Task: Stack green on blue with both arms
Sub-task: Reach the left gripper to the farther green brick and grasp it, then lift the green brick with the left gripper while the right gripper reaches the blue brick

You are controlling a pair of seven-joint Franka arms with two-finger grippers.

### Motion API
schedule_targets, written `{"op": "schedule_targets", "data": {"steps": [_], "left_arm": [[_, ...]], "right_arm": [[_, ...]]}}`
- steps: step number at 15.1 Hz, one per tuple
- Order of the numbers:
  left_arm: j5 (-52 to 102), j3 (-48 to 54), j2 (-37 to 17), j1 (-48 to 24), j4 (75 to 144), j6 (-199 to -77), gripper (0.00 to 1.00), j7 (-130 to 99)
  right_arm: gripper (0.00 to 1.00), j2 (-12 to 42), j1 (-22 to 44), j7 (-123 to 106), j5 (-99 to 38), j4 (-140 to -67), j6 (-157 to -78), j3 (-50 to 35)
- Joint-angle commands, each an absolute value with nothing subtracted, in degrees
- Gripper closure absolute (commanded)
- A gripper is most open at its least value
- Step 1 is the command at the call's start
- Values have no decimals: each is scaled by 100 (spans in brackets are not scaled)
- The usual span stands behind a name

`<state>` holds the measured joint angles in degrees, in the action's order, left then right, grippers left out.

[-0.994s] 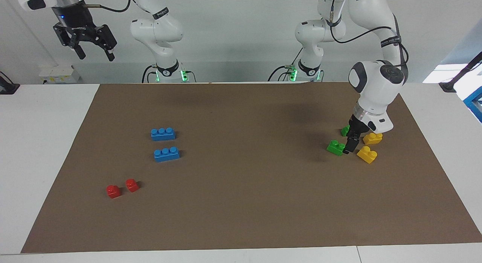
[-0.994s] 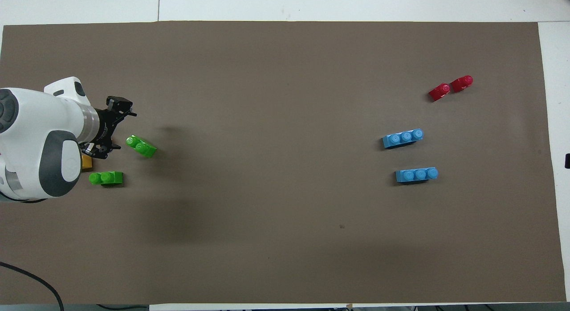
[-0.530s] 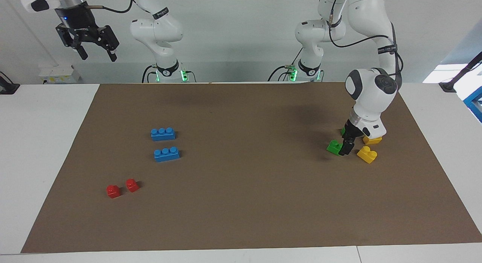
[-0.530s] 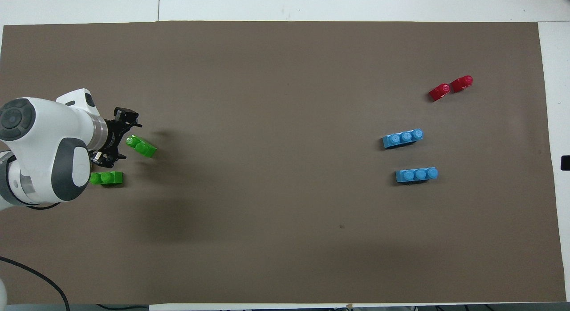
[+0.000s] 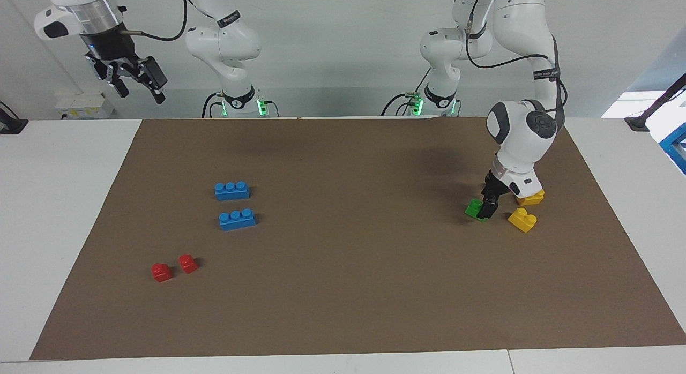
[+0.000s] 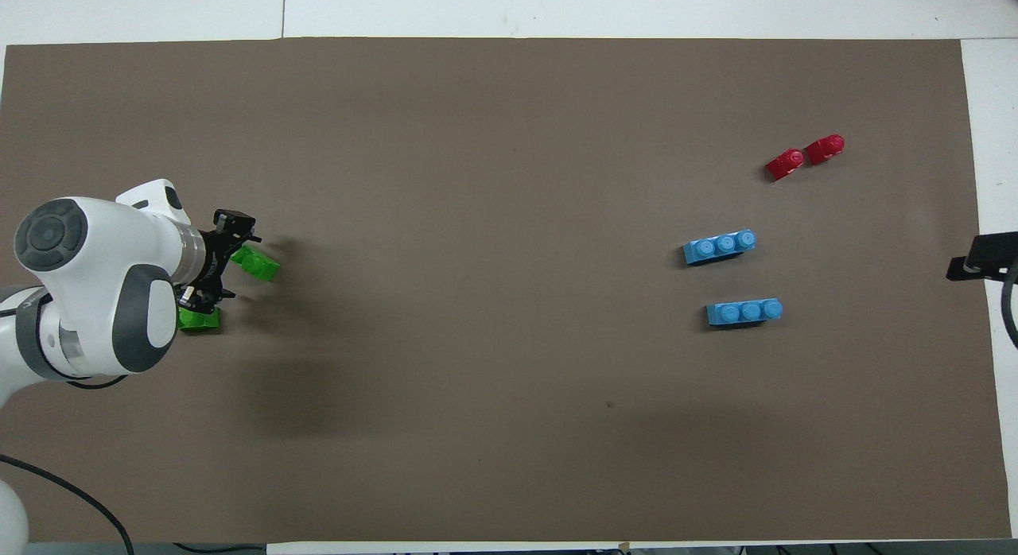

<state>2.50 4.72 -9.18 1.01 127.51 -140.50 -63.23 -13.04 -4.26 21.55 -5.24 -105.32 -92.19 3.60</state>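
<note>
Two green bricks lie at the left arm's end of the mat. One green brick (image 5: 474,208) (image 6: 258,264) has my left gripper (image 5: 486,208) (image 6: 216,262) low over its end, jaws open, a finger on either side; contact cannot be told. The other green brick (image 6: 200,320), nearer to the robots, is half covered by the left wrist. Two blue bricks (image 5: 231,190) (image 5: 237,219) lie side by side toward the right arm's end, also seen from overhead (image 6: 744,311) (image 6: 718,246). My right gripper (image 5: 134,79) hangs open and empty, high above the table's edge at that end.
Two yellow bricks (image 5: 522,219) (image 5: 533,198) lie close beside the left gripper, one partly under the wrist. Two small red bricks (image 5: 161,271) (image 5: 187,263) lie farther from the robots than the blue ones. A brown mat (image 5: 343,288) covers the table.
The left gripper has come down and moved over the green brick, now covering its end. The right arm has shifted aloft, and its gripper now shows at the overhead view's edge.
</note>
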Motion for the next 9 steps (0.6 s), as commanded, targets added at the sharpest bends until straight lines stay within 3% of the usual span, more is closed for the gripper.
{"op": "schedule_targets", "data": {"steps": [1, 9], "left_arm": [[325, 439, -1046, 35, 12858, -14370, 0, -6434], [264, 431, -1090, 79, 12648, -14291, 1, -6355]], "right_arm": [[1, -881, -659, 3151, -1001, -10635, -9360, 316], [1, 578, -809, 5717, -2450, -10661, -10422, 308]]}}
